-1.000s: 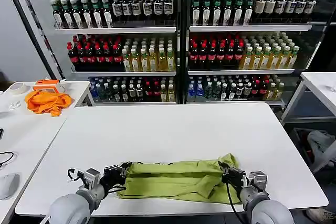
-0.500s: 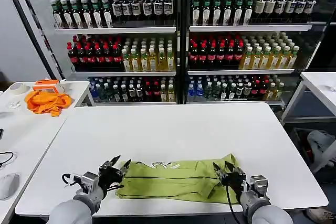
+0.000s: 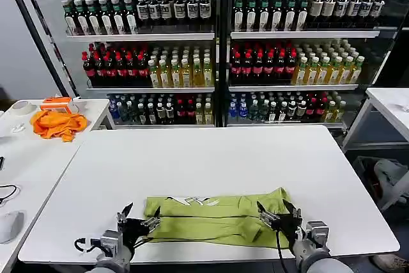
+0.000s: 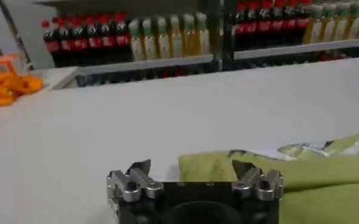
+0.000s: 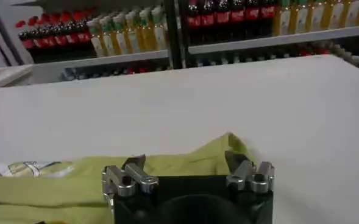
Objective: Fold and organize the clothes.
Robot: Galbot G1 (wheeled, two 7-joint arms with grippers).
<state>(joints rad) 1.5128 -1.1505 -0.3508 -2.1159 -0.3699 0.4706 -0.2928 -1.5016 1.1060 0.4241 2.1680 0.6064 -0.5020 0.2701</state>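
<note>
White table (image 3: 211,158) holds folded T-shirt (image 3: 217,218); left tool (image 3: 137,220) and right tool (image 3: 279,213) gape empty.

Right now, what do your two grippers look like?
Both match: the left gripper and right gripper have black bodies, silver metal finger mounts and dark pointed fingers. Black cables loop beside each wrist, and the arm links behind are rounded grey.

Black gripper bodies, silver screwed knuckles — dark pointed fingers (image 3: 126,210), black cable
</note>
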